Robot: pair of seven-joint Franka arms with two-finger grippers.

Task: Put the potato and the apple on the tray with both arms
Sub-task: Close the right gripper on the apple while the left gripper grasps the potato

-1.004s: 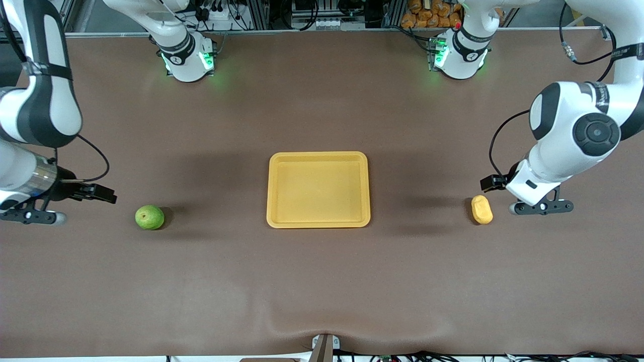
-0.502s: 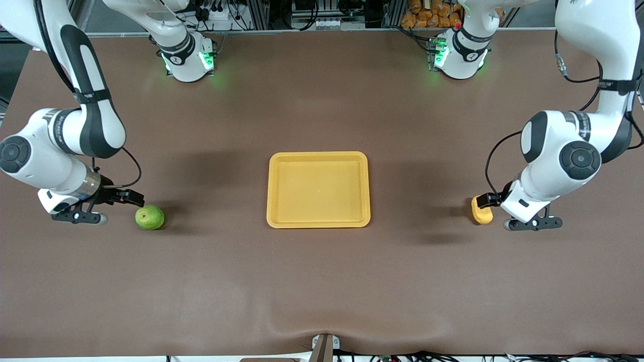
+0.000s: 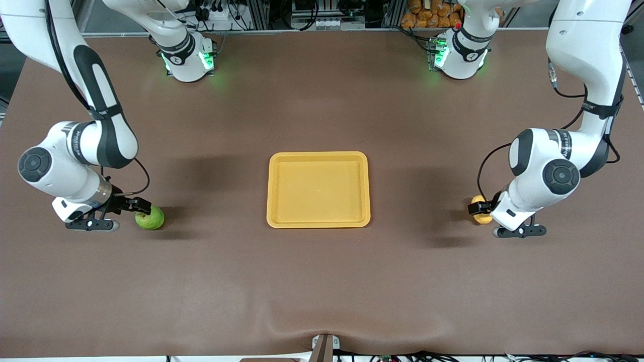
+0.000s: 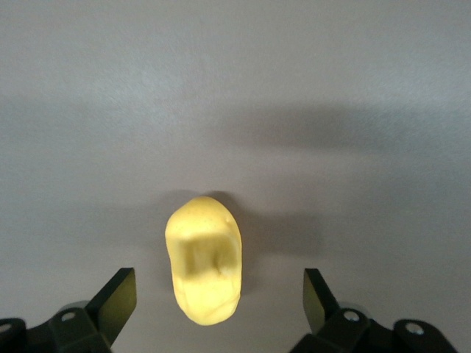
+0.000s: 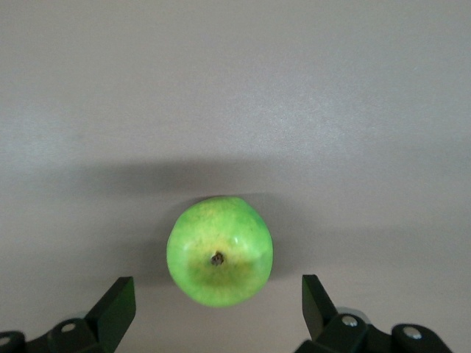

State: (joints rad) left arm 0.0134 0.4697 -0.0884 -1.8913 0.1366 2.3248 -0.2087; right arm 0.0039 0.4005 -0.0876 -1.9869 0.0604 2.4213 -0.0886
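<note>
The light-green apple point(image 3: 151, 219) lies on the brown table toward the right arm's end. My right gripper point(image 3: 141, 207) is low over it and open. In the right wrist view the apple point(image 5: 219, 250) sits between the spread fingers of the right gripper point(image 5: 217, 290), untouched. The yellow-orange potato point(image 3: 483, 219) lies toward the left arm's end, partly hidden by my left gripper point(image 3: 480, 208). In the left wrist view the potato point(image 4: 204, 259) lies between the open fingers of the left gripper point(image 4: 218, 283), untouched. The yellow-orange tray point(image 3: 271, 191) stands at mid-table with nothing in it.
The two arm bases point(image 3: 187, 58) point(image 3: 460, 55) stand along the table's edge farthest from the front camera. Wide bare brown tabletop point(image 3: 322, 281) separates each fruit from the tray and fills the part nearest the camera.
Both arms have swung inward and down. The right gripper has come over the apple and the left gripper over the potato. Neither fruit nor the tray has moved.
</note>
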